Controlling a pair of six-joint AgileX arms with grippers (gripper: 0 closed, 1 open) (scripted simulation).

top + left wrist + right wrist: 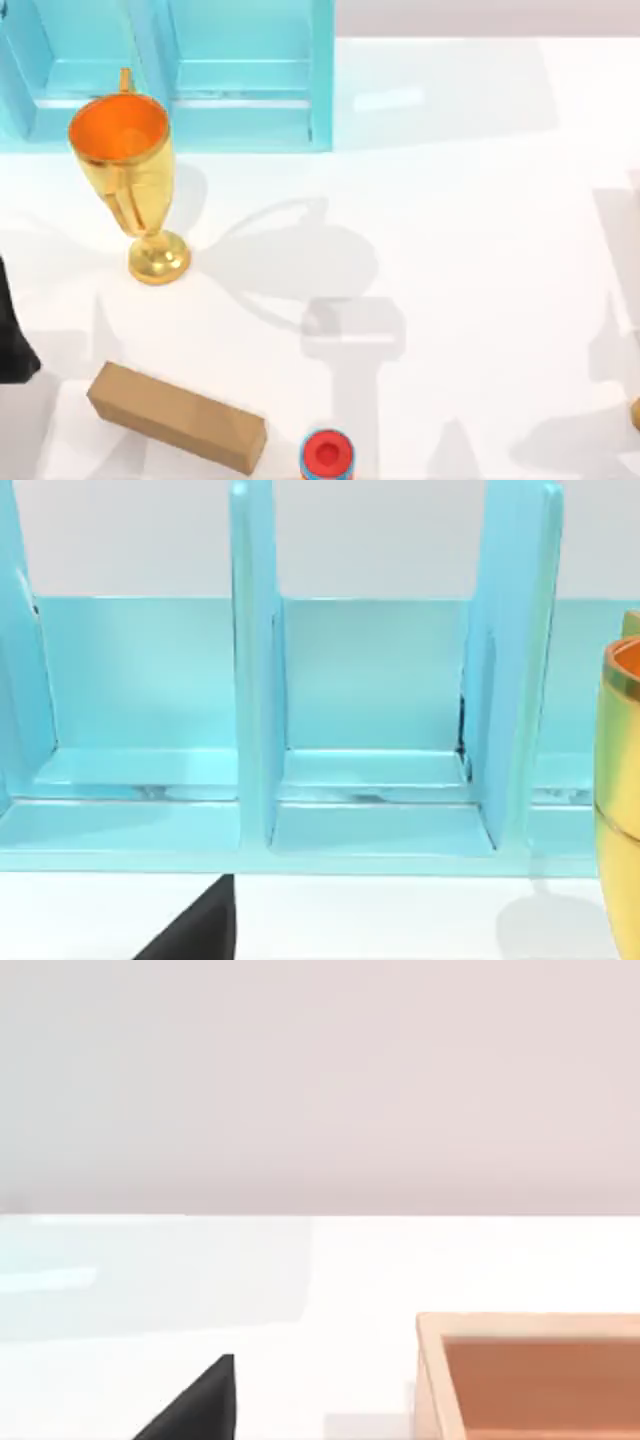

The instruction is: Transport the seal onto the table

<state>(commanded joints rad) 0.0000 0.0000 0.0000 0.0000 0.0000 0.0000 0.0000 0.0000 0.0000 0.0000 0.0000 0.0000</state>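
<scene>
**A:** How will the seal handle?

**B:** By my judgement it is light, stiff and small, so it is nothing fragile. The rounded top could slip, so I would take it by the flat sides of the blocky body, low down.

**A:** And where is it?

**B:** I cannot tell for sure. An orange sliver (pixel 635 412) sits at the table's (pixel 480 250) right edge, too small to name. Just beside the right pincer (pixel 195 1412) stands a tan-rimmed wooden piece (pixel 530 1375) with an orange-brown face. It may be the seal's body seen close, or it may be a tray.

**A:** What is the right pincer's state?

**B:** A dark wedge of it hangs over the bare white table, touching nothing that I can see. I cannot tell whether it is open or closed.

**A:** And the left one?

**B:** The left pincer (pixel 195 932) faces the turquoise cabinet (pixel 380 730), whose compartments ahead of it look bare. The gold trophy (pixel 620 780) stands near, off to one side. I cannot tell whether this pincer is open or closed either, and I see nothing held.

**A:** Anything else close by?

**B:** A cardboard box (pixel 178 416) and a red-topped cylinder (pixel 327 454) stand well apart from both.
</scene>
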